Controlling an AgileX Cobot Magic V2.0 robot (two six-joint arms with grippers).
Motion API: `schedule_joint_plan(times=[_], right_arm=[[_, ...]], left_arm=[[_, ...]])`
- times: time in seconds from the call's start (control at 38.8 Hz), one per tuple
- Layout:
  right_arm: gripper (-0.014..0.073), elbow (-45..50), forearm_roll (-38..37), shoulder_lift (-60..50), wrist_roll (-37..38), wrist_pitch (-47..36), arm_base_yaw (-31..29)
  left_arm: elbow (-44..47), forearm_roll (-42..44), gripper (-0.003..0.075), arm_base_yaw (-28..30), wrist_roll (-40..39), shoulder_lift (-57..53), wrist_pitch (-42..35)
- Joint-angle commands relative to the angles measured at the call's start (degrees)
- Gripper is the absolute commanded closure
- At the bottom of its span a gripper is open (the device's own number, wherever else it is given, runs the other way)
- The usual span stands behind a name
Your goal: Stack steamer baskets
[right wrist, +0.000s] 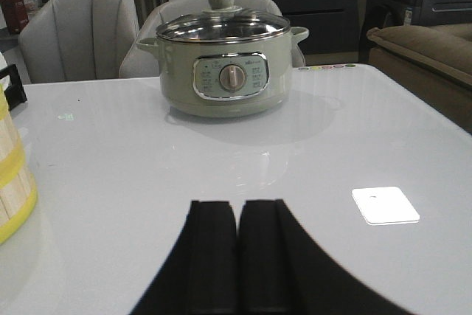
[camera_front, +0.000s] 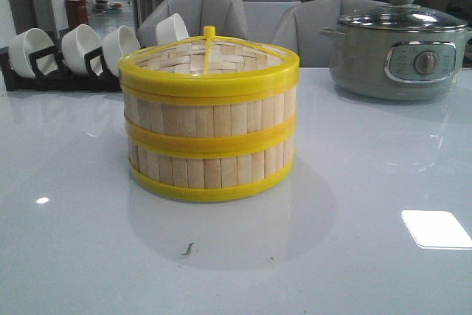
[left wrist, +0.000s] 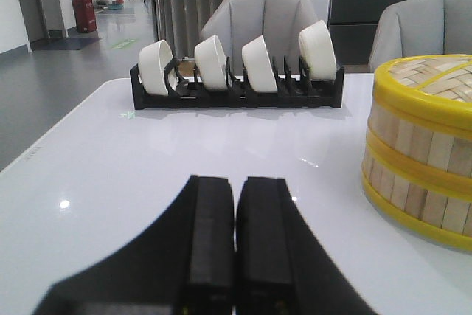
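Note:
Two steamer baskets (camera_front: 210, 145) of pale bamboo slats with yellow rims stand stacked in the middle of the table, one on the other. The woven-bamboo lid (camera_front: 209, 60) with its yellow rim sits on top. The stack also shows in the left wrist view (left wrist: 420, 145) and at the edge of the right wrist view (right wrist: 11, 175). My left gripper (left wrist: 236, 182) is shut and empty, low over the table, to the left of the stack. My right gripper (right wrist: 237, 206) is shut and empty, to the right of the stack. Neither gripper shows in the front view.
A grey-green electric pot (camera_front: 402, 49) with a glass lid stands at the back right. A black rack (left wrist: 236, 90) holding several white bowls (camera_front: 81, 48) stands at the back left. Grey chairs (camera_front: 203, 9) stand behind the table.

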Motion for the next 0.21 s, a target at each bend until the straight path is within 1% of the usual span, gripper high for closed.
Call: schedule_joint_plan(times=[0.0, 0.18], right_arm=[[0.0529, -0.9, -0.8, -1.2, 0.1, -4.8, 0.1], [0.0529, -0.9, -0.8, -1.2, 0.1, -4.8, 0.1]], left_arm=[[0.1, 0.0, 0.0634, 0.1, -0.1, -0.9, -4.7], [0.1, 0.0, 0.0634, 0.1, -0.1, -0.9, -4.7]])
